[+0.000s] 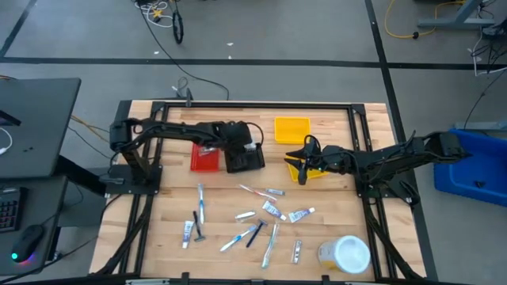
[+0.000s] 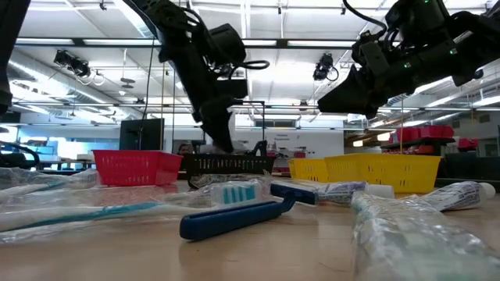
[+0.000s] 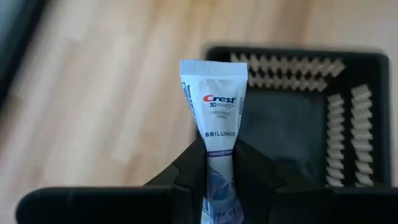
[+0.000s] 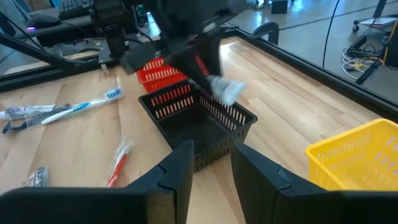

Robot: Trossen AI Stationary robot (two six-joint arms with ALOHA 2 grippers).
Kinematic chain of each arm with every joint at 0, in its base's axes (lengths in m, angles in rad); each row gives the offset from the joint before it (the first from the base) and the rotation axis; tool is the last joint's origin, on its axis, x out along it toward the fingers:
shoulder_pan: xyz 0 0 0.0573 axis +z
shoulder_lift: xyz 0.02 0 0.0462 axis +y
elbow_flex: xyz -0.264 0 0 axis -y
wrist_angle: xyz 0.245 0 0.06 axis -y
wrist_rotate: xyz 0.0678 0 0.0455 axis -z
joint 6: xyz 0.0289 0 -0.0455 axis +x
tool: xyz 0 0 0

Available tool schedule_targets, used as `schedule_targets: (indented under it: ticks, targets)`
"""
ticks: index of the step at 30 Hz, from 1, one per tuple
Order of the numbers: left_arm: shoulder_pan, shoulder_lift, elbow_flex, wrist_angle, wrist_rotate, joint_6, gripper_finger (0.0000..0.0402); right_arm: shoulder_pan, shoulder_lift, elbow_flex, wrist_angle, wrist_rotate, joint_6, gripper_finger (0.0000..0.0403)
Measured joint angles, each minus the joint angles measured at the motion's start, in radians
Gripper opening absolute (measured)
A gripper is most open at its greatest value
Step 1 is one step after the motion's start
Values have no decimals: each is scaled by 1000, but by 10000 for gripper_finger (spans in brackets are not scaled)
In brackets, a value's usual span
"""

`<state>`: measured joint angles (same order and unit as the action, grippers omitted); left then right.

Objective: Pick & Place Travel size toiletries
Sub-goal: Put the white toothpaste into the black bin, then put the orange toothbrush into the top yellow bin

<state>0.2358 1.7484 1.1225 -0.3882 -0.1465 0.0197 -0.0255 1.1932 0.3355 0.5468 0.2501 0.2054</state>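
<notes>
My left gripper (image 3: 219,149) is shut on a small white-and-blue toothpaste tube (image 3: 212,106) and hangs over the black bin (image 1: 247,161), next to the red bin (image 1: 205,158). The right wrist view shows the tube (image 4: 225,91) above the black bin's far rim (image 4: 205,102). My right gripper (image 4: 211,168) waits open over a yellow bin (image 1: 313,170), nothing between its fingers. Several more tubes, toothbrushes and sachets (image 1: 257,222) lie flat on the table's near half. My left gripper pinches the tube's blue lower part (image 3: 219,142) between its two fingers; the cap end is hidden behind them. The fingers slant down from the table's left side. The tube runs along the fingers, its crimped flat end (image 3: 212,67) sticking out ahead, lifted clear above the black bin.
A second yellow bin (image 1: 291,129) stands at the far middle. A big jar with a white lid (image 1: 346,253) stands near the front right. A blue razor (image 2: 234,219) and wrapped brushes lie close to the front edge. Bare wood lies between the bins and the scattered items.
</notes>
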Motion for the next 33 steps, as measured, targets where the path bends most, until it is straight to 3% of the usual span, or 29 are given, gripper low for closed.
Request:
schedule_targets:
  ticks: [12,22,33]
  targets:
    - [-18,37,-1,-3,140,-10,78,0,7,0,-35,-1,0,103]
    - [-27,54,0,-16,136,21,81,0,7,0,-27,-72,0,114]
    - [-28,54,0,-3,107,64,167,0,7,0,-27,-81,19,112]
